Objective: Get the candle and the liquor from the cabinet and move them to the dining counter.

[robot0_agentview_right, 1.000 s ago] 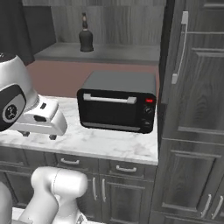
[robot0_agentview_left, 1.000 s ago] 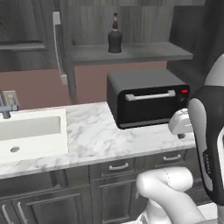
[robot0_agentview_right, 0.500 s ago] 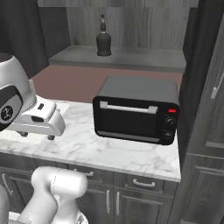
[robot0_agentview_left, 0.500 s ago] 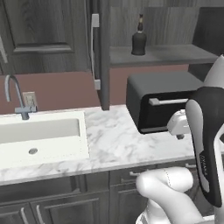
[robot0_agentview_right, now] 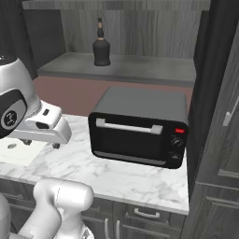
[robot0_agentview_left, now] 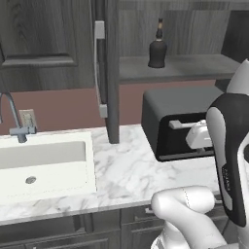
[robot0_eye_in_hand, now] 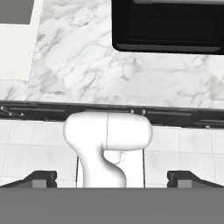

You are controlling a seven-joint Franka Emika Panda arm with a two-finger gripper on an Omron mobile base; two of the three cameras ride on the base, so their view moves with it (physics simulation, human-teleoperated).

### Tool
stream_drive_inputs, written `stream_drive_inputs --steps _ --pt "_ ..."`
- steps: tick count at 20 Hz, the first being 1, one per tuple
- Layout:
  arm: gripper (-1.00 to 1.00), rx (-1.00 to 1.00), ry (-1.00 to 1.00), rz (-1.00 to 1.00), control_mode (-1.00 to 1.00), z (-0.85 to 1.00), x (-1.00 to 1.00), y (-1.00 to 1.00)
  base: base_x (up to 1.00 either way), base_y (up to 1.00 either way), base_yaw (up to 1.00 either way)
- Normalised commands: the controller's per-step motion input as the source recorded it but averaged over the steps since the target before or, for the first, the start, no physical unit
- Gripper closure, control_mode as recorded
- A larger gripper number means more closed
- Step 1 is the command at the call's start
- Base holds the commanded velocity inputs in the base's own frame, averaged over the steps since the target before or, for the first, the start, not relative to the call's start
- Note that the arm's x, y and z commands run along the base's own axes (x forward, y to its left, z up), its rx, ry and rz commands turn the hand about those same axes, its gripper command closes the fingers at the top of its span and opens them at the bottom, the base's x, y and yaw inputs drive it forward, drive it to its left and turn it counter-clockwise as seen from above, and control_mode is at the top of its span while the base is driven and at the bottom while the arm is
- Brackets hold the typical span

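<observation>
The liquor, a small black bottle with a thin neck and brown stopper, stands on the open shelf of the dark grey cabinet. The cabinet door hangs open, edge-on, with its silver handle toward me. My gripper hangs low over the counter's front edge, well below and in front of the bottle. It points down and is open, with nothing between its fingertips. The candle and the dining counter are out of view.
A black toaster oven sits on the marble worktop under the shelf. A white sink with a faucet lies to the left. A tall dark cabinet closes off the right side.
The whole picture has shifted and grown: the base has driven closer to the counter and sideways. The gripper stays open and low.
</observation>
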Motion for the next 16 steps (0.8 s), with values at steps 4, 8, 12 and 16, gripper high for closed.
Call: stream_drive_inputs --steps 4,8,12,16 --pt "-1.0 0.0 0.0 0.0 1.0 0.0 0.0 0.0 0.43 -0.38 0.0" --pt "-1.0 0.0 0.0 0.0 1.0 0.0 0.0 0.0 0.42 -0.06 0.0" --pt "-1.0 0.0 0.0 0.0 1.0 0.0 0.0 0.0 0.47 0.0 -0.02" --pt "-1.0 0.0 0.0 0.0 1.0 0.0 0.0 0.0 0.55 0.0 -0.08"
